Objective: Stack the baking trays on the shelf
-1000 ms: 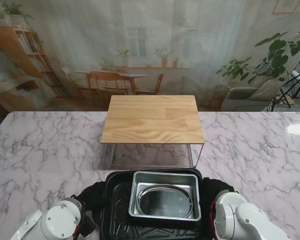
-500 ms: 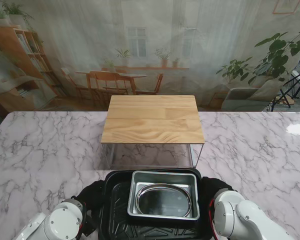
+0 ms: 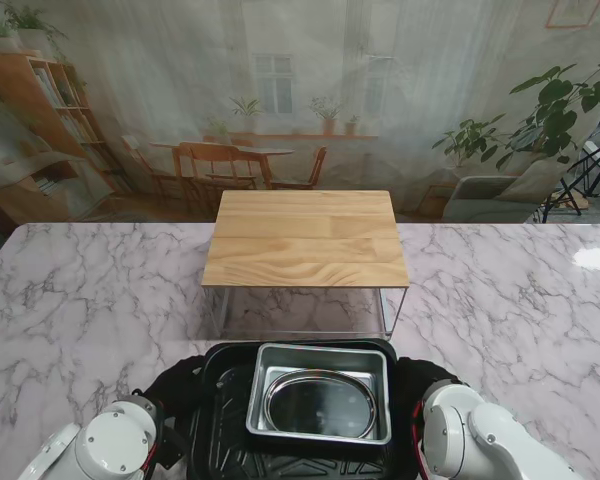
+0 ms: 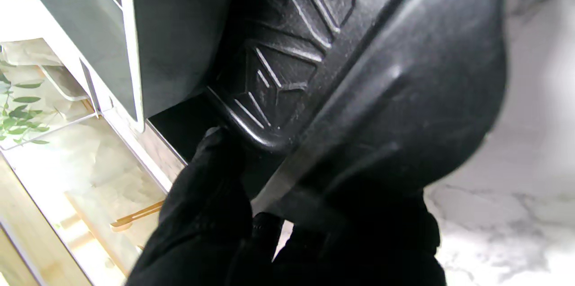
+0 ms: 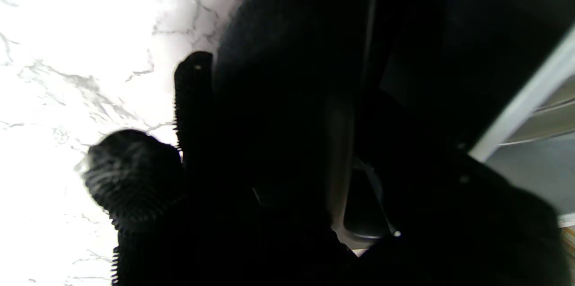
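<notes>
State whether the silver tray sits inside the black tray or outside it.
Inside. The silver tray rests within the black tray's raised rim, with an oval dish nested in it.

The worktop [image 3: 90, 300] is white marble with grey veins. The shelf [image 3: 305, 238] has a pale wooden top. The big tray [image 3: 220, 415] is black with embossed lines; the inner tray [image 3: 320, 365] silver; both gloved hands look black, perhaps.

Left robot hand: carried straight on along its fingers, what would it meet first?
The left robot hand already grips the black ribbed baking tray; beyond it, probably the rectangular silver metal tray, though depth is unclear.
</notes>
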